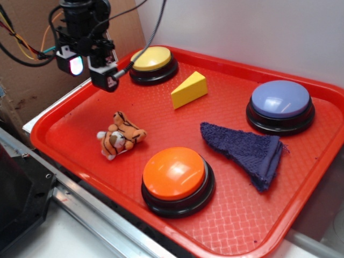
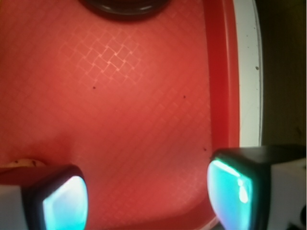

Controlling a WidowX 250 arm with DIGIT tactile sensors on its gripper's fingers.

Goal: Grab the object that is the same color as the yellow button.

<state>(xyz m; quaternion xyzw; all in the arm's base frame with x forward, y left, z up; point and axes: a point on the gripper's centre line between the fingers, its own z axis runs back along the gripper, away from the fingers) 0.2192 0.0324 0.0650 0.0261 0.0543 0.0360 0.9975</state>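
Observation:
The object, a small yellow wedge, lies on the red tray toward the back, just right of the yellow button. My gripper hangs above the tray's back left corner, to the left of the yellow button and well apart from the wedge. Its jaws stand open with nothing between them. In the wrist view my gripper shows two glowing pads over bare red tray, with the dark base of the yellow button at the top edge. The wedge is out of the wrist view.
A tiger plush lies at the tray's left. An orange button sits at the front, a lavender-blue button at the back right, and a dark blue cloth between them. Cardboard stands behind the arm.

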